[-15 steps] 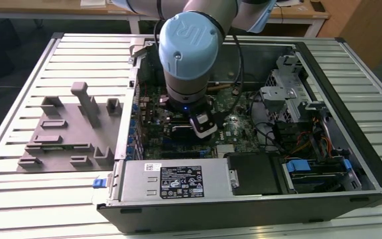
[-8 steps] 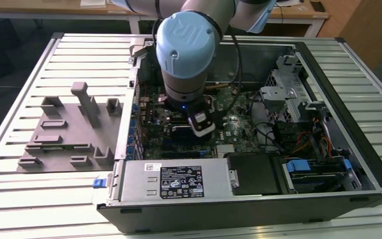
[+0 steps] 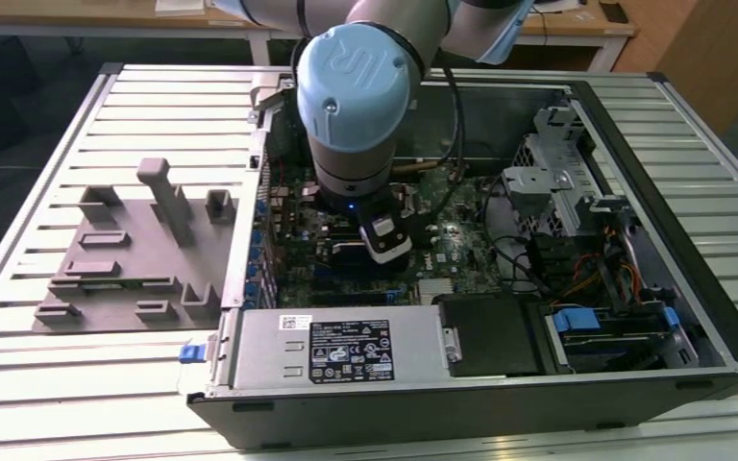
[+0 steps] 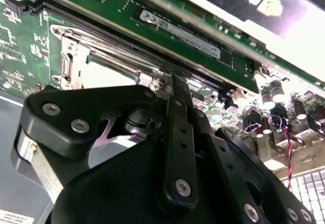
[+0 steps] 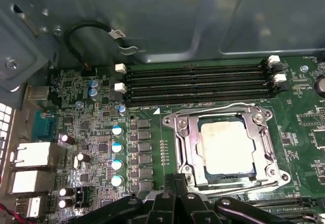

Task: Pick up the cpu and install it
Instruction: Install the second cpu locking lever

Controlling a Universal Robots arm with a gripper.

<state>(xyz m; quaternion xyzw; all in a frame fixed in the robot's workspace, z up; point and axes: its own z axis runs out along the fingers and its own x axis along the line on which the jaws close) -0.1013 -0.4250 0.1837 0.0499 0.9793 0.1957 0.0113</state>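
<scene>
The cpu (image 5: pixel 227 147) sits inside the socket frame (image 5: pixel 186 144). My gripper (image 3: pixel 388 252) hovers just above; its fingers are shut on nothing.

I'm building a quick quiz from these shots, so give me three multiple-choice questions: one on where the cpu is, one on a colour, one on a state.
1. Where is the cpu?
A. on the grey fixture tray
B. inside the socket's metal frame
C. on the power supply

2. What colour is the motherboard?
A. green
B. red
C. white

3. How do the memory slots stand?
A. all filled
B. empty
C. covered by a plate

Answers: B, the first wrist view shows the pale square chip lying within the frame; A, its surface is green; B, the first wrist view shows bare black slots.
</scene>
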